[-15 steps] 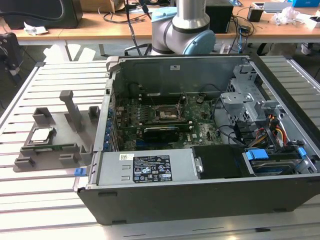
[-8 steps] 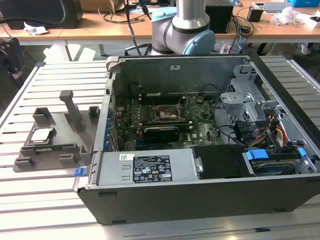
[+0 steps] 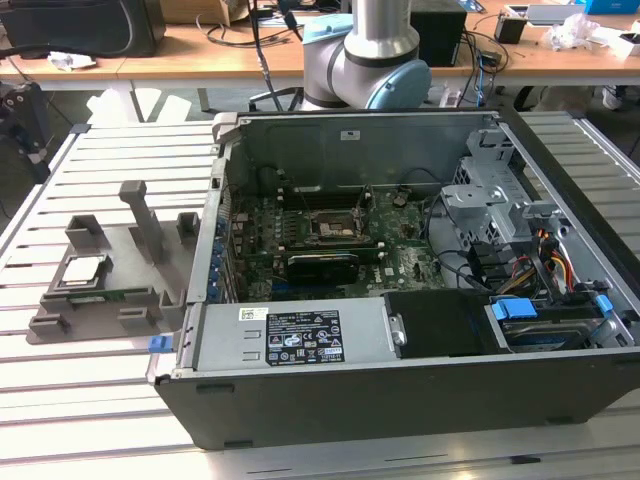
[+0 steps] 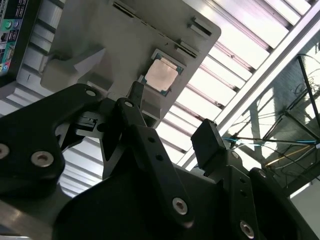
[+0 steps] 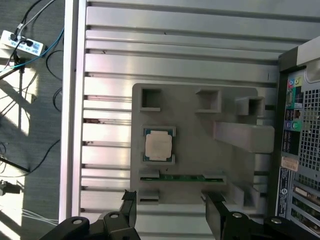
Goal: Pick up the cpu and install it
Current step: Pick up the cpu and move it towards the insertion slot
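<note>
On grey plastic tray (image 5: 200,150) lies square metal-topped cpu (image 5: 158,145), gripper (image 5: 171,200) spread & empty.

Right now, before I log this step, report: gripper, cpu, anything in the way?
Gripper open, empty, facing the tray. Cpu flat in its tray pocket, not yet picked. Nothing lying on the cpu.

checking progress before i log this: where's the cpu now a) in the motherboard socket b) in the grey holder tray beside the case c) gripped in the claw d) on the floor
b: the cpu lies in the grey holder tray, and the claw is open, holding nothing.
</note>
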You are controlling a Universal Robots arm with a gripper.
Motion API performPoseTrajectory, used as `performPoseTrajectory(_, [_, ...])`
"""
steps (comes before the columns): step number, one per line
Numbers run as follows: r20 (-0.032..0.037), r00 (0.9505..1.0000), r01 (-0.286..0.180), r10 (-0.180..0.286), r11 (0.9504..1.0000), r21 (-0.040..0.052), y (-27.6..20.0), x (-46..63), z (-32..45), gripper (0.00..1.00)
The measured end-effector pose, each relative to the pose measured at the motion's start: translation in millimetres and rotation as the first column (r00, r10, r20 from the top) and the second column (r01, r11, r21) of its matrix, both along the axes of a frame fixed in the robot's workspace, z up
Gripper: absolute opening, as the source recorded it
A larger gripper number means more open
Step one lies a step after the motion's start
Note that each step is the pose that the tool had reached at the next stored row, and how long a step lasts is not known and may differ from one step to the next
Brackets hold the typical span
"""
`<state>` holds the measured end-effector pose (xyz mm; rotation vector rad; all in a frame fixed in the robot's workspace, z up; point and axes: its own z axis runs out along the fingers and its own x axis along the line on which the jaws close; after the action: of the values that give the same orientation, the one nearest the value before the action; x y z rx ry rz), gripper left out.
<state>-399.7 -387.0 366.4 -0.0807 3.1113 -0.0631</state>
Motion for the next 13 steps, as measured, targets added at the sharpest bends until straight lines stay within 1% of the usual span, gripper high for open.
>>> performPoseTrajectory(5, [0.0, 1.0, 0.0, 0.0, 1.0, 0.0, 0.0, 0.0, -4.1, 0.66])
performPoseTrajectory(13, [0.0, 1.0, 0.0, 0.0, 1.0, 0.0, 0.0, 0.0, -8.7, 0.66])
